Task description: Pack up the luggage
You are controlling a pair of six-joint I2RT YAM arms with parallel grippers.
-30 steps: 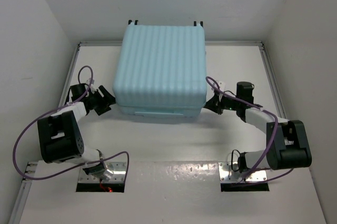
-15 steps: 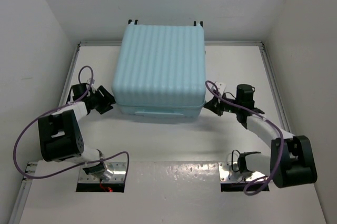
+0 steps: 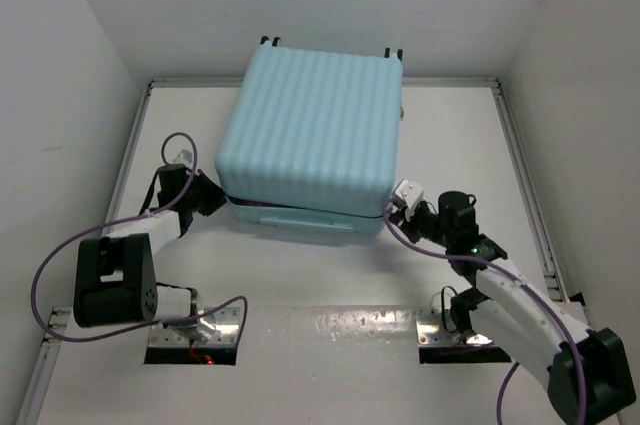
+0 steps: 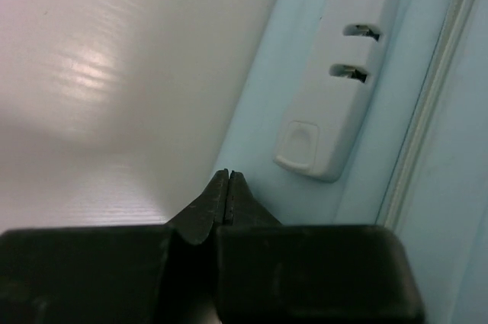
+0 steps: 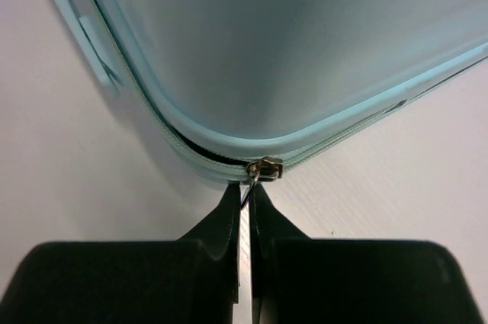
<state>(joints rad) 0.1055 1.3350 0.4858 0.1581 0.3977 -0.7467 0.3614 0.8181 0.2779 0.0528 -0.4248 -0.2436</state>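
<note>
The suitcase (image 3: 312,140) has turned and slid right on the table (image 3: 330,280), the right arm drawn back; it lies closed mid-table; the right gripper (image 5: 245,190) pinches the zipper pull (image 5: 264,168) at its near right corner; the left gripper (image 4: 229,181), squeezed together and empty, sits beside the white latch (image 4: 335,80).

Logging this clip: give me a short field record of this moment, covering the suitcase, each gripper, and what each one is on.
object: luggage, pale aqua ribbed hard shell, lid down, lying flat on the table
left gripper: shut, nothing held, tips at the suitcase's left side wall, just below a white plastic fitting
right gripper: shut on the zipper pull at the near right corner
loose items: none visible
</note>
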